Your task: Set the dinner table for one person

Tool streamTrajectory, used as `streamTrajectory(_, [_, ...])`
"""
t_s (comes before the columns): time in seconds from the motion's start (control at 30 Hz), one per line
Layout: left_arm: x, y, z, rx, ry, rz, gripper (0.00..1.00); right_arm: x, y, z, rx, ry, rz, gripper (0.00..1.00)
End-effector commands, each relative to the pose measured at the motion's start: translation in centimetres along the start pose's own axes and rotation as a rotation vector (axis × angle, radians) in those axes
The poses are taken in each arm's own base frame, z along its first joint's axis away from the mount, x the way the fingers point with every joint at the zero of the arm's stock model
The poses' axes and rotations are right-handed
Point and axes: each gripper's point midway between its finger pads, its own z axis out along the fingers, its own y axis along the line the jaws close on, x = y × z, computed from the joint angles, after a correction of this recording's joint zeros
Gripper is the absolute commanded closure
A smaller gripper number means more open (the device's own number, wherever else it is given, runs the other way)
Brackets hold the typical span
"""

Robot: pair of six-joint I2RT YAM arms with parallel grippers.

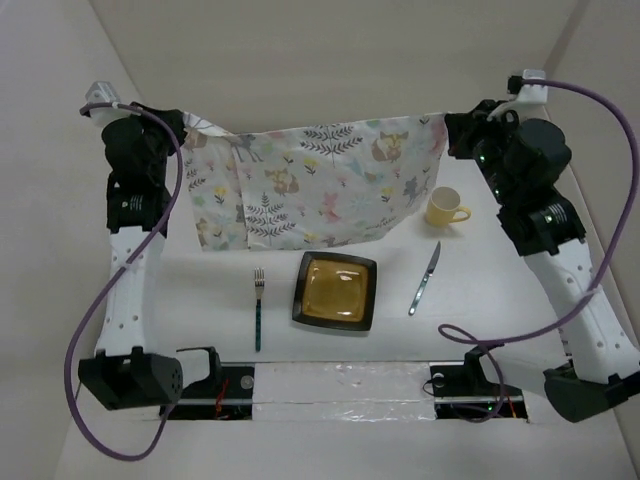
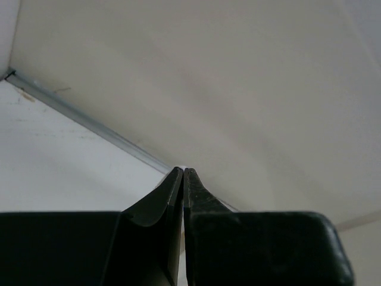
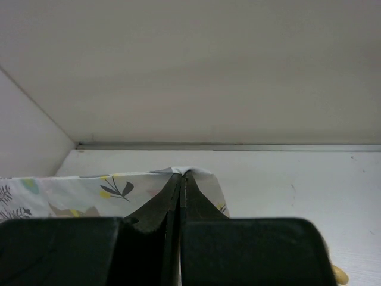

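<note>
Tabletop point(image 1: 200, 300): white, walled by white panels, carries everything.

Placemat point(image 1: 320, 180), animal print: hangs between the left arm point(image 1: 135, 200) and right arm point(image 1: 540, 200) over the far half. Its top corners are lifted and its lower edge sags just behind the plate point(image 1: 335, 291).

Left jaws: closed, pinching the mat's left corner; only a white sliver shows at the tips. Right jaws: closed on the right corner.

Judgement: the step is spreading the mat. Hold both corners level and taut, lower evenly, and avoid dragging cloth over the plate.

Cup point(image 1: 447, 207) stands just right of the mat. Fork point(image 1: 258, 305) lies left of the plate, knife point(image 1: 424, 280) right, both apart from it.
</note>
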Motion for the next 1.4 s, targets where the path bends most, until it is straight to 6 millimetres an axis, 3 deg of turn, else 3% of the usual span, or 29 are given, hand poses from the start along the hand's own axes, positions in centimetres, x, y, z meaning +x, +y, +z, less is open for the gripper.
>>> streamTrajectory(0.0, [0.2, -0.8, 1.9, 0.047, 0.019, -0.008, 1.00, 4.1, -2.0, 3.3, 0.056, 0.131, -0.054, 1.00])
streamTrajectory(0.1, [0.8, -0.8, 3.8, 0.055, 0.036, -0.018, 1.00, 4.3, -3.0, 6.3, 0.055, 0.156, -0.044, 1.00])
streamTrajectory(0.23, [0.6, -1.2, 5.4, 0.057, 0.040, -0.018, 1.00, 4.4, -3.5, 8.7, 0.049, 0.152, -0.029, 1.00])
streamTrajectory(0.27, [0.6, -1.4, 5.8, 0.058, 0.042, -0.019, 1.00, 5.6, -4.5, 10.5, 0.068, 0.180, -0.030, 1.00])
streamTrajectory(0.3, [0.4, -1.5, 6.3, 0.058, 0.042, -0.023, 1.00, 4.0, -4.3, 11.2, 0.064, 0.150, -0.029, 1.00])
streamTrajectory(0.33, [0.2, -1.9, 7.4, 0.058, 0.046, -0.022, 1.00, 3.7, -4.3, 12.0, 0.053, 0.150, -0.027, 1.00])
streamTrajectory(0.37, [0.0, -2.2, 7.8, 0.061, 0.047, -0.024, 1.00, 5.0, -5.2, 13.8, 0.062, 0.179, -0.026, 1.00])
streamTrajectory(0.4, [-0.5, -2.7, 8.2, 0.074, 0.040, -0.024, 1.00, 2.2, -4.3, 14.3, 0.039, 0.129, -0.025, 1.00])
streamTrajectory(0.5, [-0.5, -3.6, 8.4, 0.097, 0.063, -0.033, 1.00, 1.1, -4.7, 14.2, 0.053, 0.134, -0.036, 1.00])
streamTrajectory(0.57, [0.5, -2.8, 7.9, 0.100, 0.069, -0.039, 1.00, 3.0, -5.2, 13.5, 0.059, 0.159, -0.035, 1.00])
streamTrajectory(0.6, [1.0, -2.4, 7.5, 0.102, 0.073, -0.041, 1.00, 1.3, -4.7, 12.1, 0.044, 0.099, -0.032, 1.00])
streamTrajectory(0.63, [3.0, -0.7, 7.2, 0.082, 0.101, -0.052, 1.00, 6.7, -6.1, 11.9, 0.071, 0.198, -0.020, 1.00])
streamTrajectory(0.7, [5.6, 1.4, 6.9, 0.051, 0.140, -0.078, 1.00, 9.5, -6.8, 11.0, 0.074, 0.201, 0.002, 1.00])
streamTrajectory(0.73, [8.4, 3.6, 6.4, 0.031, 0.177, -0.092, 1.00, 11.2, -6.6, 10.2, 0.052, 0.225, 0.030, 1.00])
streamTrajectory(0.77, [9.8, 4.7, 6.2, 0.010, 0.195, -0.126, 1.00, 16.6, -8.4, 9.3, 0.086, 0.324, 0.046, 1.00])
streamTrajectory(0.83, [13.5, 7.7, 5.4, -0.032, 0.248, -0.151, 1.00, 20.6, -9.1, 8.7, 0.089, 0.390, 0.059, 1.00])
streamTrajectory(0.87, [14.9, 8.9, 5.1, -0.053, 0.272, -0.158, 1.00, 23.9, -10.3, 7.8, 0.123, 0.461, 0.058, 1.00])
streamTrajectory(0.97, [18.6, 12.7, 3.9, -0.130, 0.318, -0.177, 1.00, 27.6, -11.5, 6.5, 0.156, 0.531, 0.055, 1.00])
streamTrajectory(1.0, [20.3, 14.3, 3.2, -0.166, 0.341, -0.184, 1.00, 29.9, -12.1, 5.3, 0.172, 0.576, 0.062, 1.00])
streamTrajectory(1.03, [20.9, 15.0, 3.0, -0.181, 0.348, -0.186, 1.00, 29.8, -12.0, 5.3, 0.169, 0.573, 0.062, 1.00])
streamTrajectory(1.23, [25.2, 20.2, 0.7, -0.314, 0.406, -0.160, 1.00, 35.0, -13.7, 2.8, 0.229, 0.687, 0.069, 1.00])
streamTrajectory(1.37, [26.9, 22.0, -0.6, -0.360, 0.435, -0.167, 1.00, 37.3, -14.6, 1.4, 0.254, 0.739, 0.083, 1.00])
